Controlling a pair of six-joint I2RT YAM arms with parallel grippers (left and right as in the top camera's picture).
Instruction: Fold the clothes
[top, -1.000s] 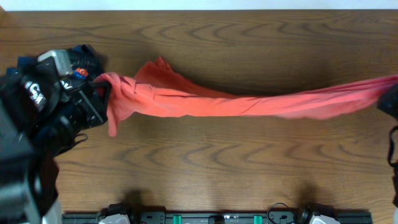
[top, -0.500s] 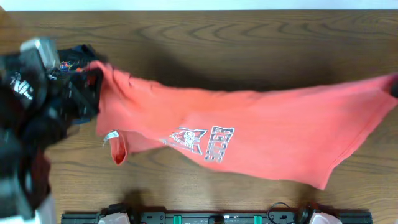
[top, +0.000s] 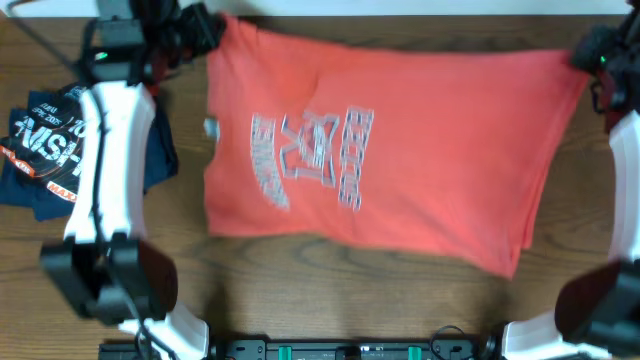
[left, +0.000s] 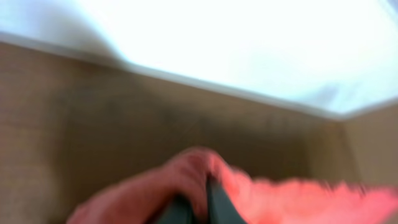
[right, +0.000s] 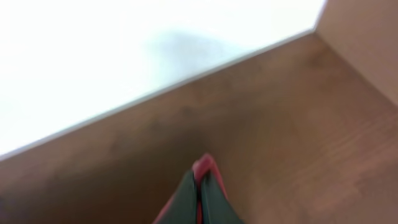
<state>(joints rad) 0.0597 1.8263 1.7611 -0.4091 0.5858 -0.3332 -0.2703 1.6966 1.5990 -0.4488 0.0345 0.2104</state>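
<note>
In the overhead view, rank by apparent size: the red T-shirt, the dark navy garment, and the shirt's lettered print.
1. red T-shirt, by far
2. dark navy garment, partly under the left arm
3. lettered print, slightly smaller

The coral-red T-shirt (top: 440, 190) is stretched wide across the wooden table (top: 330, 300), with its white-and-dark lettered print (top: 312, 155) facing up. The left gripper (top: 205, 28) pinches 1 far corner of it and the right gripper (top: 585, 58) pinches the other. A dark navy garment (top: 40, 150) with white and orange lettering lies at the left, partly under the left arm (top: 105, 150).
</note>
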